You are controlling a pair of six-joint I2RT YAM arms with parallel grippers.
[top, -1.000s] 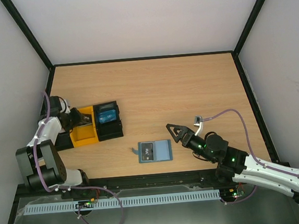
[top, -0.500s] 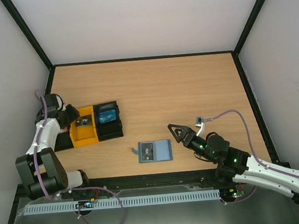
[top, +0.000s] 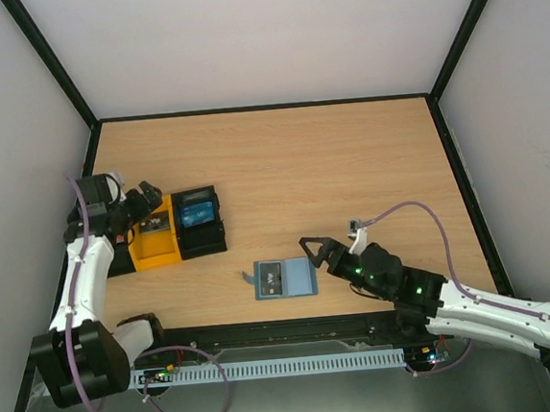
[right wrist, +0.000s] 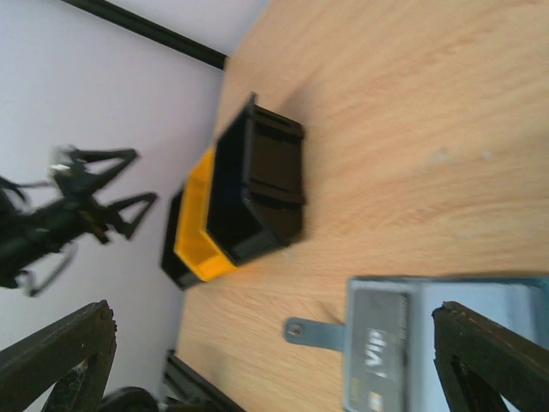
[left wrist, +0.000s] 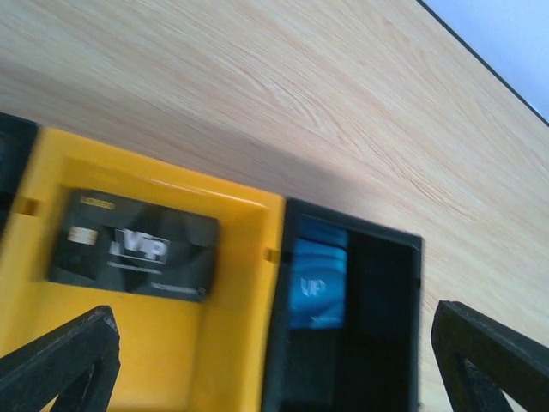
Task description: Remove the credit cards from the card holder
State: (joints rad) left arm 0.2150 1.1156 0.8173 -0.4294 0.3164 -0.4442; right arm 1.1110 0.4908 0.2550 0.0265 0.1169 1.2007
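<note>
Right gripper poised just right of the open card holder

The card holder lies flat on the table close to its near edge, long axis running left to right, small tab at the left end and a dark grey card showing on its left panel. The right gripper, fingers spread wide, sits just beside the holder's far right corner, so the holder lies to its left and slightly nearer; this arm is by far the closer. The left gripper, also spread wide and empty, hovers well apart over the yellow tray, which holds a black card; the black tray touching its right side holds a blue card
</note>
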